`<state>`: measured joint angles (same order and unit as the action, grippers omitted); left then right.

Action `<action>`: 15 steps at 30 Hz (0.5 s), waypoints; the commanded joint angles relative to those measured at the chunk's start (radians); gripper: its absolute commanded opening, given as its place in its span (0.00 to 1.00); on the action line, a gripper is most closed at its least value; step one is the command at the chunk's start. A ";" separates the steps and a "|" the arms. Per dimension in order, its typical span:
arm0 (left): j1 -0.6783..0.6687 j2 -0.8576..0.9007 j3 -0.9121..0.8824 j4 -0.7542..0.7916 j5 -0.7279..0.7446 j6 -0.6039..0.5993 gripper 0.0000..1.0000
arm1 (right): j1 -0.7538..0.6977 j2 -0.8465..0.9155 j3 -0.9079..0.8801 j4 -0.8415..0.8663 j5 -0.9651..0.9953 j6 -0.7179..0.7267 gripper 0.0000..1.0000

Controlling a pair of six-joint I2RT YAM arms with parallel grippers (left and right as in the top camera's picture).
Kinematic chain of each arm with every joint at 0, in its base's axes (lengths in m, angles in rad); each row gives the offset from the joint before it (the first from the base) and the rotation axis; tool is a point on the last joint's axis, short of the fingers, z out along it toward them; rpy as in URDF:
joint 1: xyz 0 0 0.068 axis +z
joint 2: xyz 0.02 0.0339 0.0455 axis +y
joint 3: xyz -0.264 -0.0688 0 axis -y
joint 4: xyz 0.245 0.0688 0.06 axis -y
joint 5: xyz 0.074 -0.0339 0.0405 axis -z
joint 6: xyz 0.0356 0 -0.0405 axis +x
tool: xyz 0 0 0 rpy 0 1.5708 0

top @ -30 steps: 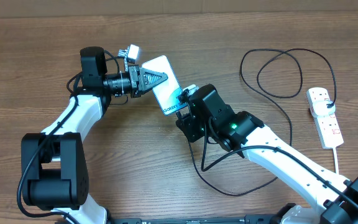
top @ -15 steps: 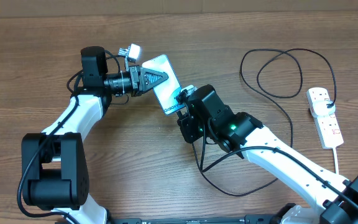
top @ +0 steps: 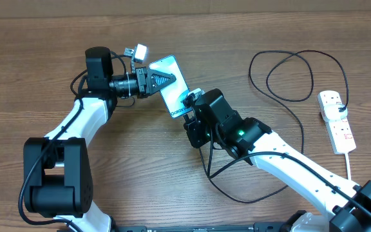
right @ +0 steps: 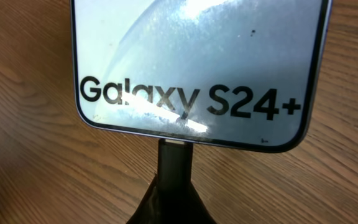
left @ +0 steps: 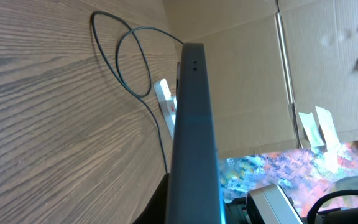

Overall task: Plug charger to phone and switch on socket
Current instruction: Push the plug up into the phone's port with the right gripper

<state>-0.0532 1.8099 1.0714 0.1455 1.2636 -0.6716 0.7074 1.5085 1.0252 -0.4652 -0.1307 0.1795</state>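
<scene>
The right claw (top: 188, 104) is pinching the small black connector tip (right: 176, 158) of the long thin black charger cable (top: 250, 69), its jaws closed around the plug. The tip is pressing squarely against the middle of the near short edge of the slim rectangular smartphone (top: 172, 90); how deep it is sitting cannot be told. Just above that edge the light blue screen is showing "Galaxy S24+" in bold black letters.

The left claw (top: 161, 80) is gripping the smartphone from its left long side, black fingers (top: 154, 81) clamped over screen and back, near the far end. The left wrist camera is seeing the phone edge-on as a dark strip with two tiny holes.

From the right claw the charger cable is trailing toward the near side of the brown wood-grain desk (top: 140, 174), curving right, then climbing into a double loop at far right. It is ending at the white elongated power strip (top: 337, 125), which is lying at the right edge, bearing small red switch marks, its white cord (top: 351, 169) running nearward.
</scene>
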 commanded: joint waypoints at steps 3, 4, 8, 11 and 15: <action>-0.091 0.002 -0.003 -0.018 0.129 0.022 0.04 | -0.006 -0.005 0.078 0.070 0.018 -0.004 0.04; -0.093 0.002 -0.003 -0.018 0.133 0.023 0.04 | -0.007 -0.005 0.078 0.072 0.018 -0.004 0.04; -0.100 0.002 -0.003 -0.019 0.162 0.048 0.04 | -0.008 -0.005 0.090 0.081 0.028 -0.010 0.04; -0.100 0.002 -0.003 -0.019 0.163 0.048 0.04 | -0.008 -0.005 0.109 0.082 0.044 -0.012 0.04; -0.105 0.002 -0.003 -0.040 0.167 0.072 0.04 | -0.008 -0.005 0.122 0.082 0.039 0.000 0.04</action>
<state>-0.0723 1.8099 1.0855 0.1452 1.2617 -0.6308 0.7067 1.5105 1.0271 -0.4656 -0.1234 0.1829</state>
